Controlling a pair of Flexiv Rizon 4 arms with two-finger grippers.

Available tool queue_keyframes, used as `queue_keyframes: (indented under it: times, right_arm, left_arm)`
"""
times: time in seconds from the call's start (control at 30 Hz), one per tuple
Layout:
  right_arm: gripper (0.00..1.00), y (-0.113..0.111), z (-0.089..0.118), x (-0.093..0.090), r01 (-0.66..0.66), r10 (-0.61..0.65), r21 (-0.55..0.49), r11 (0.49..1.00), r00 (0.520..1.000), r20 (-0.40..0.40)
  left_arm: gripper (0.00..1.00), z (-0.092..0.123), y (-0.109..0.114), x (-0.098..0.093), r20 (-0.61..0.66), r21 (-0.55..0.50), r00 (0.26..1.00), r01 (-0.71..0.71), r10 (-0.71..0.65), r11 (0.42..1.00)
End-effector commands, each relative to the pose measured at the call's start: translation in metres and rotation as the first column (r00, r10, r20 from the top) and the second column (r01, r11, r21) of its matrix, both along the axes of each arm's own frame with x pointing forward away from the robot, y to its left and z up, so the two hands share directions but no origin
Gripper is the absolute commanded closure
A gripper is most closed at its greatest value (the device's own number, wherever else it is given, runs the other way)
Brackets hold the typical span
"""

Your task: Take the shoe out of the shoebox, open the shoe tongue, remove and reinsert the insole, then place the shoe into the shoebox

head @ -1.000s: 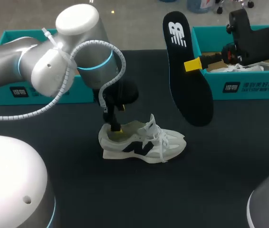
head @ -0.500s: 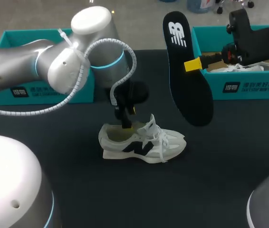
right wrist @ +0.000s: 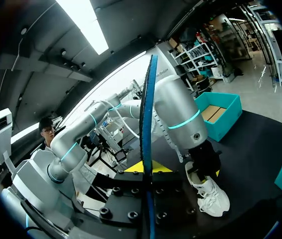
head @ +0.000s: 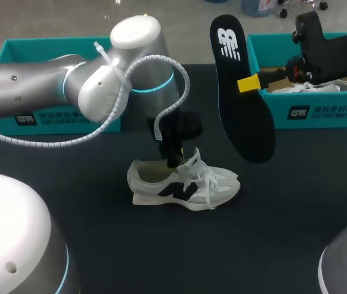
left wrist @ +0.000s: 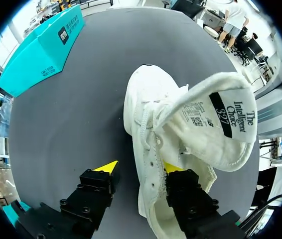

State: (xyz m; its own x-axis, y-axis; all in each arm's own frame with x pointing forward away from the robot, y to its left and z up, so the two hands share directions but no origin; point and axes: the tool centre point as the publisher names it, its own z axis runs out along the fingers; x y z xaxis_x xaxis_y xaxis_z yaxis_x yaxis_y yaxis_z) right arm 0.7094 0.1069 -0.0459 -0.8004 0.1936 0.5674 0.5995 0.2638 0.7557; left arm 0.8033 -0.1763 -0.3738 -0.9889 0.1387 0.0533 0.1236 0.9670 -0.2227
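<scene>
The left gripper (left wrist: 140, 168) had its 2 fingers apart, straddling the side wall of the white shoe (left wrist: 148, 99). 1 yellow tip sat inside the shoe's opening. The other stood outside it over the table (left wrist: 66, 124), with a strip of dark tabletop showing between it and the shoe, so nothing was clamped. Just ahead of the inner finger the tongue (left wrist: 220, 124) was folded up and back, its printed underside facing the wrist camera. The shoe rested on its sole near the middle of the table, outside the shoebox, with its toe toward the robot's right and its laces loose. In the head view the left arm came in from the left, its wrist set down at the shoe's opening beside the raised tongue.

The right gripper (right wrist: 148, 167) was clamped on the black insole (head: 244, 104). In the right wrist view the insole showed edge-on, with a yellow tip against each face. It hung in the air roughly upright, the end with the white logo uppermost, clear of the shoe and just beside the near-left corner of the open teal shoebox (head: 320, 113) at the table's right rear. Something white lay in that box, but what it was could not be told. A second teal box (head: 51, 116) stood at the left rear, behind the left arm.
</scene>
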Motion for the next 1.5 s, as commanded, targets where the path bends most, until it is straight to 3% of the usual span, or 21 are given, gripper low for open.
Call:
queue_keyframes:
  times: [0.03,0.1,0.23,0.73,0.87,1.0,1.17,1.27,1.37,1.5]
  right_arm:
    - [1.00,0.001,-0.001,0.001,-0.001,0.001,-0.001,1.000,1.000,0.000]
    - [1.00,0.001,-0.001,0.001,-0.001,0.001,-0.001,1.000,1.000,0.000]
    - [1.00,0.001,-0.001,0.001,-0.001,0.001,-0.001,1.000,1.000,0.000]
    - [1.00,0.001,-0.001,0.001,-0.001,0.001,-0.001,1.000,1.000,0.000]
    - [1.00,0.001,-0.001,0.001,-0.001,0.001,-0.001,1.000,1.000,0.000]
    - [1.00,0.001,-0.001,0.001,-0.001,0.001,-0.001,1.000,1.000,0.000]
    - [1.00,0.001,-0.001,0.001,-0.001,0.001,-0.001,1.000,1.000,0.000]
    - [1.00,0.001,-0.001,0.001,-0.001,0.001,-0.001,1.000,1.000,0.000]
    - [1.00,0.001,-0.001,0.001,-0.001,0.001,-0.001,1.000,1.000,0.000]
    - [1.00,0.001,-0.001,0.001,-0.001,0.001,-0.001,1.000,1.000,0.000]
  left_arm:
    - [0.67,-0.009,-0.003,0.001,-0.006,-0.002,1.000,-0.009,0.009,1.000]
    - [1.00,-0.010,-0.003,0.000,-0.008,-0.006,1.000,-0.017,0.017,1.000]
    - [1.00,-0.007,0.002,-0.007,0.021,-0.001,0.995,-0.099,0.099,0.995]
    - [1.00,-0.007,0.002,-0.007,0.021,-0.001,0.995,-0.099,0.099,0.995]
    - [1.00,0.001,0.009,0.002,-0.088,0.008,0.990,0.109,-0.107,0.994]
    - [1.00,0.006,0.009,0.005,-0.156,-0.093,0.943,0.281,-0.293,0.955]
    - [1.00,0.014,0.004,-0.002,-0.219,-0.146,0.829,0.494,-0.515,0.857]
    - [1.00,0.024,0.001,-0.004,-0.299,-0.172,0.663,0.670,-0.686,0.723]
    - [1.00,0.031,-0.003,-0.005,-0.324,-0.232,0.472,0.801,-0.820,0.553]
    - [1.00,0.044,-0.003,-0.004,-0.286,-0.276,0.318,0.876,-0.904,0.395]
